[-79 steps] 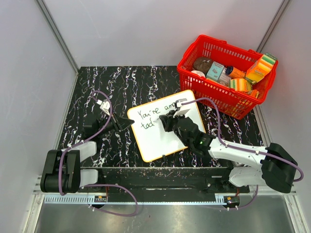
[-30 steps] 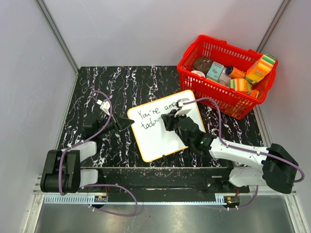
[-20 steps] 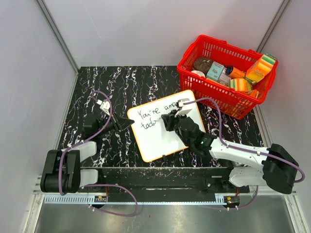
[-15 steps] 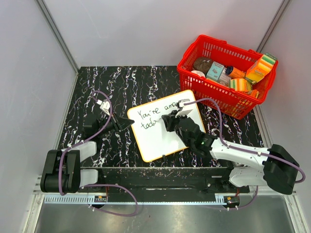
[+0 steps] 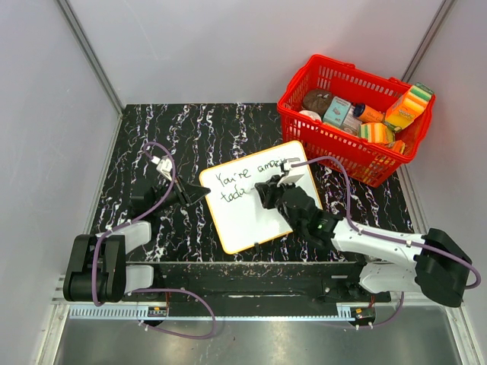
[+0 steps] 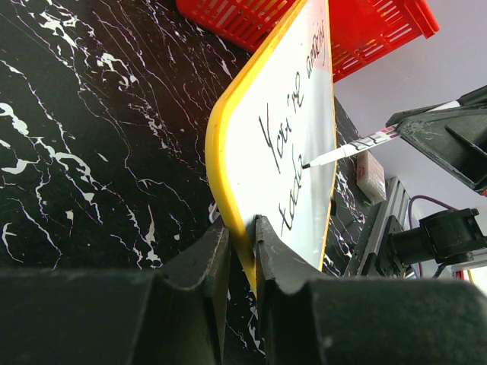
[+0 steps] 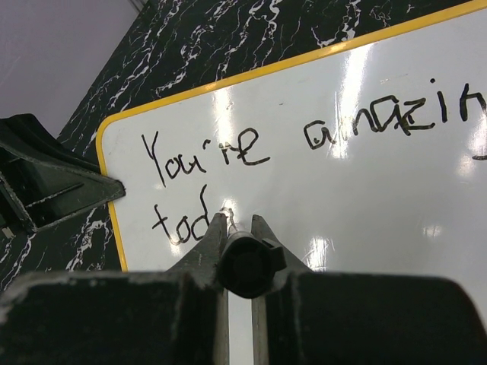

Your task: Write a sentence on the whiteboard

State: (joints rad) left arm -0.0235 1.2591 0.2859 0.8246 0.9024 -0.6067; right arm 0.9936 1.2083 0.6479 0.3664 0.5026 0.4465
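Observation:
The whiteboard (image 5: 255, 213) is held up, tilted, above the black marbled table, white with a yellow rim, and reads "You're amazin" with "toda" below. It also shows in the left wrist view (image 6: 300, 144) and the right wrist view (image 7: 365, 190). My left gripper (image 5: 199, 194) is shut on the board's left rim (image 6: 228, 198). My right gripper (image 5: 266, 188) is shut on a black marker (image 7: 245, 262); its tip (image 6: 306, 163) touches the board just right of "toda".
A red basket (image 5: 358, 156) full of groceries stands at the back right, close to the board's far corner. Grey walls enclose the table on three sides.
My right gripper with the marker has shifted slightly on the second line, adding strokes after "tod". The left gripper and the board have not moved.

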